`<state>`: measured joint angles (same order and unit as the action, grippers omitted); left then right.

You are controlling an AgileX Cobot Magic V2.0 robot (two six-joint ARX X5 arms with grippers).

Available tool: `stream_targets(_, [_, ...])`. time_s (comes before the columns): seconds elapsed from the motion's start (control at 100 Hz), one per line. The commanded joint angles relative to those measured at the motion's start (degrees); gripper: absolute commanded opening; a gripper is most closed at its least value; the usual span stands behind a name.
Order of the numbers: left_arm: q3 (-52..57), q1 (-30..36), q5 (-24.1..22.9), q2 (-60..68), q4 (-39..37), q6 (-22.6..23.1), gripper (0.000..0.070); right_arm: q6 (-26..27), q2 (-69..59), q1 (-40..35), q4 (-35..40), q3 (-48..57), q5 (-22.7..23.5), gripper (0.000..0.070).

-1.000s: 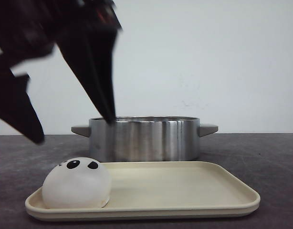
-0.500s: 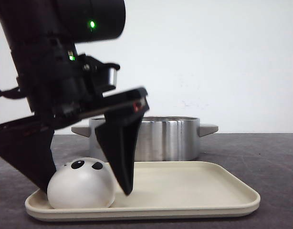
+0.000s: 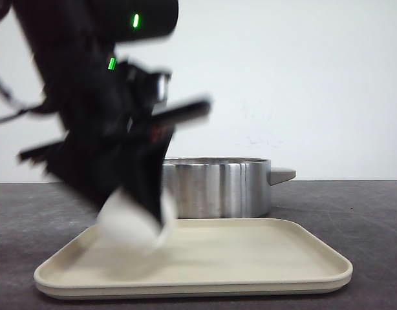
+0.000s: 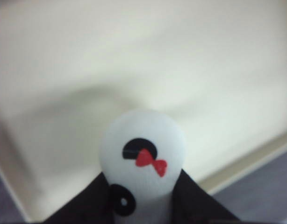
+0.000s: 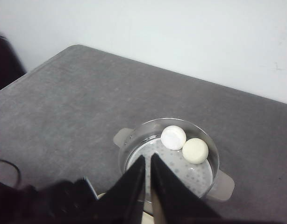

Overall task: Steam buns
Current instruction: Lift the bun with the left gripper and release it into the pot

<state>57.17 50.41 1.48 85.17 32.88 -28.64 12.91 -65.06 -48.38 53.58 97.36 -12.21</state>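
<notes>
Lifted off the tray [image 3: 263,258], bun [image 3: 130,219] (blurred) in left end effector [image 3: 124,206].

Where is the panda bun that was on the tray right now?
In the front view the panda bun is clamped in the left gripper, just above the left part of the cream tray, in front of the steel pot.

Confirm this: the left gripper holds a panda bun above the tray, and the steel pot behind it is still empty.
Not empty. The right wrist view shows two buns already in the pot. The rest stands: the left gripper holds a panda bun above the tray.
</notes>
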Motion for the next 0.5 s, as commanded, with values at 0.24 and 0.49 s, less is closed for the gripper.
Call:
stream_targets(0.24, [16.35,-1.27,-8.2,-3.45,-9.25,14.67,0.001,0.09,-0.28,-0.63,-0.35,1.11,0.15,0.0012])
stream_targets(0.49, [18.32,-9.33,-7.85,2.58,-20.87,16.41,0.001,-0.33,-0.28,-0.61,0.09,1.11,0.15,0.0012])
